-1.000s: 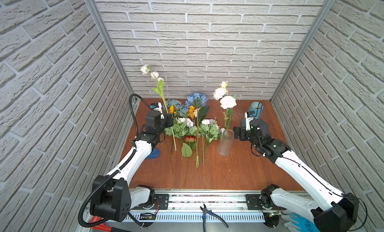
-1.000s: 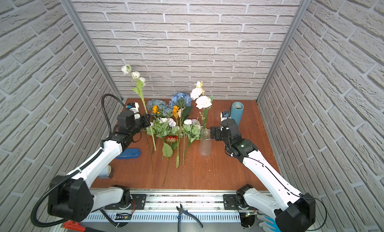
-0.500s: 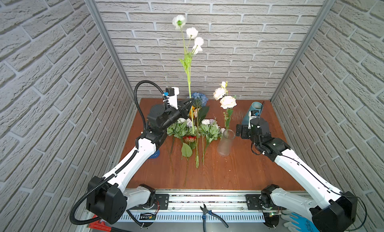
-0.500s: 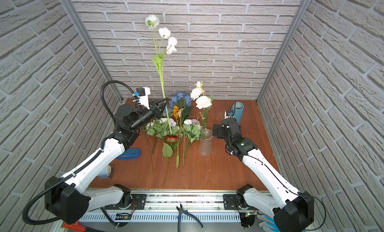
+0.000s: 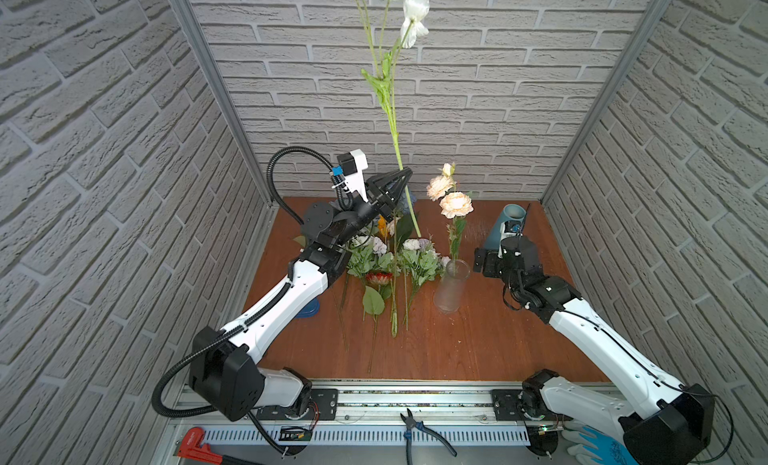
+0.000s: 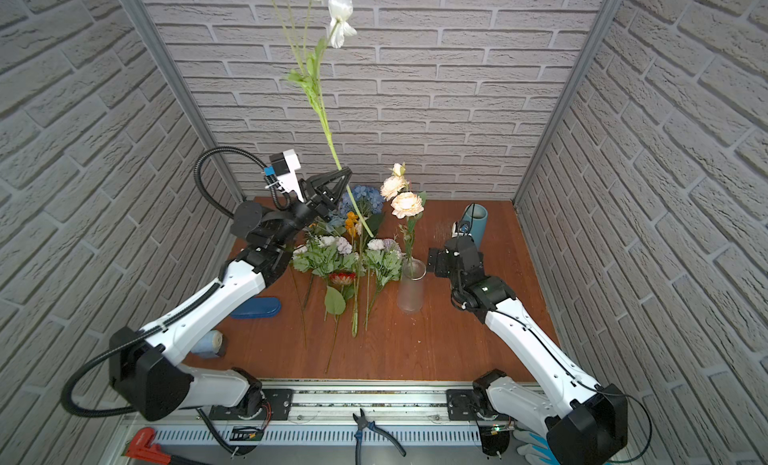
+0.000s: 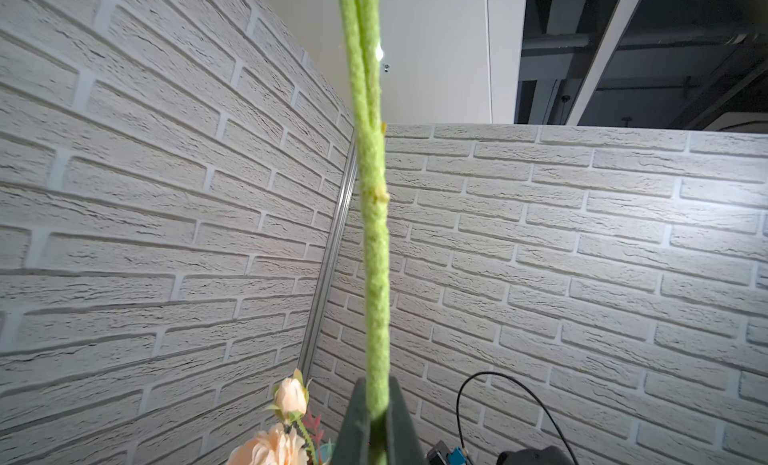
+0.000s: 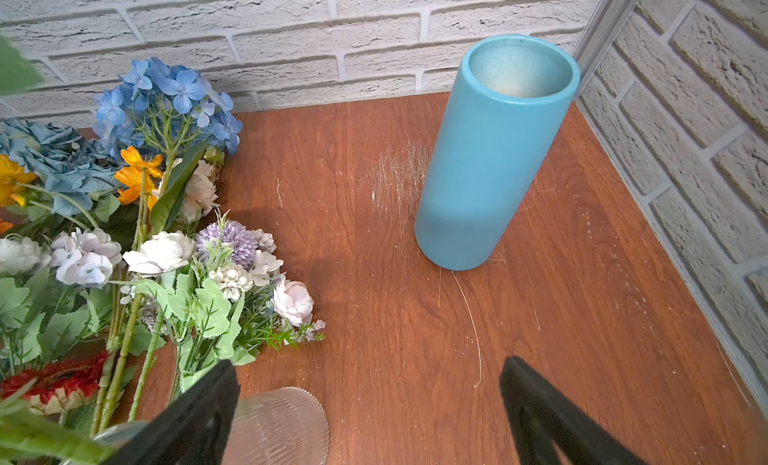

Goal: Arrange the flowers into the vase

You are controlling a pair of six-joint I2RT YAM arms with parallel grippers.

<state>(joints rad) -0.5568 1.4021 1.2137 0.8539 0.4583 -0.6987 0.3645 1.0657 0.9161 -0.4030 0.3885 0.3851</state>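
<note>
Higher now than before, the left gripper (image 5: 404, 176) squeezes the white poppy (image 7: 374, 255) low on its stem — long, light and bendy, so a low hold should aim it best. Other flowers (image 5: 409, 255) lie beside the vase (image 5: 449, 292), where the right gripper (image 8: 370, 367) waits wide open.

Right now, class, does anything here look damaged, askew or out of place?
The brown wooden tabletop shows pale scratch marks beside the blue cylindrical vase. Dark-handled pliers lie on the metal base in front, off the work surface.
</note>
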